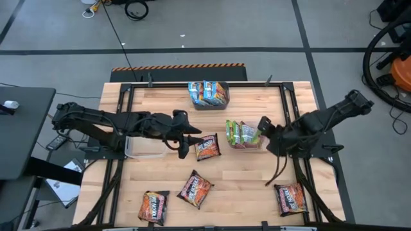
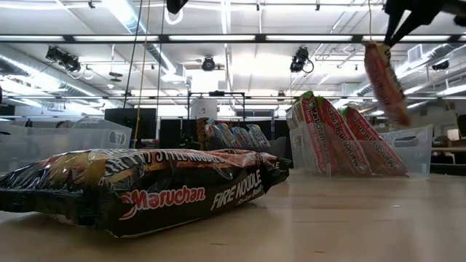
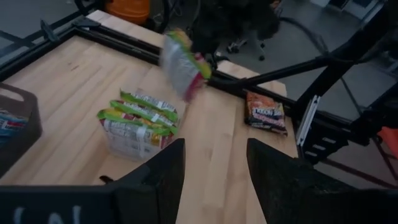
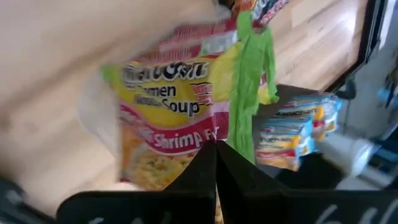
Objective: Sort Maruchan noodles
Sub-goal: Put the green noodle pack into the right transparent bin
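Big picture: the wooden table [image 1: 244, 186] carries sorted tubs and loose packets, and I'm mid-delivery. My right gripper [image 1: 263, 126] is pinched fully shut on a green-labelled packet [image 4: 180, 134], which dangles in the air beside the clear tub [image 1: 243, 142] of matching green packets [image 2: 342, 138]. Next, I reckon, I must centre over that tub and release so it drops in upright. My left gripper [image 3: 214, 171] hovers part open and empty near a dark packet [image 1: 207, 147]. Writing: mine reads "Soup" and "Shrimp"; the dark packet reads "Maruchan FIRE NOODLE".
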Available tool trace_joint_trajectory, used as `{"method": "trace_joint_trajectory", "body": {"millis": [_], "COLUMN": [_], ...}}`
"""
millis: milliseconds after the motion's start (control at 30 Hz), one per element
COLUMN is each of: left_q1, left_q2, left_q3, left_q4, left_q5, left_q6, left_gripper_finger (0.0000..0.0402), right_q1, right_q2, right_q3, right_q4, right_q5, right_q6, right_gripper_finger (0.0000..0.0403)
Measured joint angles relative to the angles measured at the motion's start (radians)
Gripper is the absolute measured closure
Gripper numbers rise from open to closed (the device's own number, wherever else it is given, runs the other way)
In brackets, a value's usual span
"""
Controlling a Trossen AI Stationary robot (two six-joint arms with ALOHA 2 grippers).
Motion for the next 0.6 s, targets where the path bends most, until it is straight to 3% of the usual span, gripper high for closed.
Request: {"method": "trace_joint_trajectory", "body": {"millis": [167,267,467,600], "left_q1": [-0.002,-0.002,-0.021,-0.024], "left_q2": [0.000,0.000,0.043,0.072], "left_q3": [0.000,0.000,0.000,0.000], "left_q4": [0.023,0.024,0.048,0.070], "left_q5": [0.027,0.028,0.026,0.028], "left_q6": [-0.024,-0.074,-0.100,-0.126], "left_gripper_finger": [0.0224,0.0224,0.0235,0.0246], "right_q1": [-0.109,-0.162,-0.233,-0.247], "right_q2": [-0.045,-0.057,-0.065,-0.067], "right_q3": [-0.050,-0.105,-0.251,-0.270], "right_q4": [0.073,0.127,0.289,0.365], "right_q5": [-0.064,-0.168,-0.111,-0.220], "right_q6": [-0.270,-0.356,-0.494,-0.537], "right_gripper_finger": [0.0399,0.0399,0.0399,0.0399]}}
